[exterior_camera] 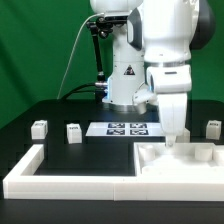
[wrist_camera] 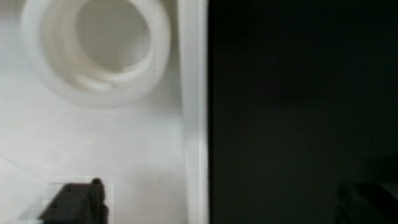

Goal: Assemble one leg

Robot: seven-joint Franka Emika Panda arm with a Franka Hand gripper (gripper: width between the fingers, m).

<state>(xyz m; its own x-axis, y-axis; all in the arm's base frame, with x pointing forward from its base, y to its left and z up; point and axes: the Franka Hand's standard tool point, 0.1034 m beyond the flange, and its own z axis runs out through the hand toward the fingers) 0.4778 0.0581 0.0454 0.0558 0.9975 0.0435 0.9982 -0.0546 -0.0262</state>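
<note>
Two dark fingertips (wrist_camera: 75, 203) stand wide apart at the edge of the wrist view. The gripper (wrist_camera: 219, 200) is released, with nothing between its jaws. It hangs over the spot where white plastic meets the black bench (wrist_camera: 302, 100). That plastic belongs to the big square tray part (wrist_camera: 89, 140), smooth and matte, and a round recess (wrist_camera: 103, 45) with a raised ring is moulded into it.

From the exterior view the gripper (exterior_camera: 172, 138) points straight down, and its tip is low over the far side of the tray part (exterior_camera: 200, 172), just inside the raised rim. The white arm (exterior_camera: 165, 40) rises above it in thick rounded links, and its base stands at the far middle of the bench (exterior_camera: 60, 110).

On the bench nearby, a leg (exterior_camera: 213, 127) sits at the exterior view's right, far of the tray part and apart from it. It is a small stubby white block with a black-and-white tag on its face. The marker board (exterior_camera: 127, 128) lies flat in front of the arm's base. A second leg (exterior_camera: 74, 132) and a third leg (exterior_camera: 39, 128) stand toward the exterior view's left, well apart from the gripper. The long white L-shaped wall (exterior_camera: 60, 175) runs along the near edge and turns up the left side. Green cloth (exterior_camera: 40, 50) closes off the room behind.
</note>
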